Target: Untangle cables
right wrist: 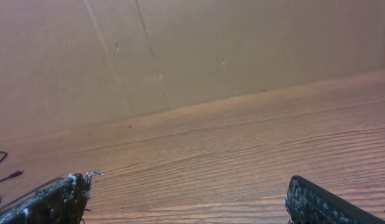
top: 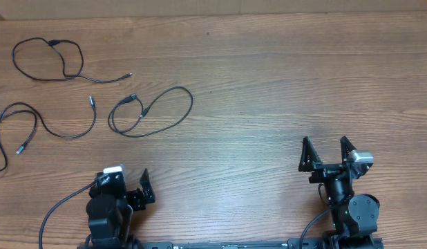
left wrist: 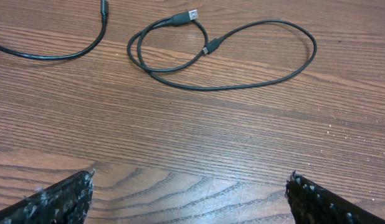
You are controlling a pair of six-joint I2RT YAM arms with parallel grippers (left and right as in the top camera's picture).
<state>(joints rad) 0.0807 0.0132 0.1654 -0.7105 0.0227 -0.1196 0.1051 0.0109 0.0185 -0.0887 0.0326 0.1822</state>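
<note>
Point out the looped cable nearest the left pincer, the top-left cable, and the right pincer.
looped cable (left wrist: 180, 18), left wrist view, on its USB plug.
top-left cable (top: 53, 43), overhead view, on the thick joint atop its loop.
right pincer (top: 324, 141), overhead view, midway between its open fingertips.

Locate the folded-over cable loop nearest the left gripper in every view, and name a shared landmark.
Overhead: cable loop left of centre, upper half.
Left wrist: cable loop top centre.
Right wrist: only cord ends at the far left edge; cannot tell whose.
Landmark: the neighbouring cable on its left, in overhead and left wrist.
</note>
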